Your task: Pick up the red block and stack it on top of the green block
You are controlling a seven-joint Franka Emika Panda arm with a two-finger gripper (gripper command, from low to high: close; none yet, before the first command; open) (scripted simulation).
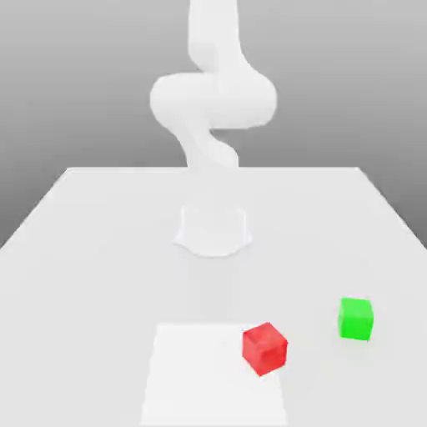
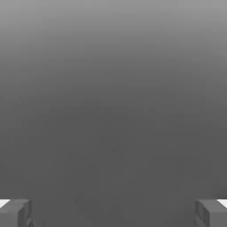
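The red block [image 1: 265, 348] rests on the white table [image 1: 83, 250] near its front, a little to the exterior view's right of centre. Further to that view's right and slightly further back, the green block [image 1: 356, 318] stands apart from it. In the hand view my gripper [image 2: 113, 213] is open: its two grey fingertips [image 2: 15, 213] stand far apart with nothing between them, facing a plain grey background. Neither block lies between the fingers.
The white arm [image 1: 213, 100] rises from its round base [image 1: 213, 229] at the middle of the table. A brighter white rectangle [image 1: 200, 375] lies at the table's front, its right edge under the red block.
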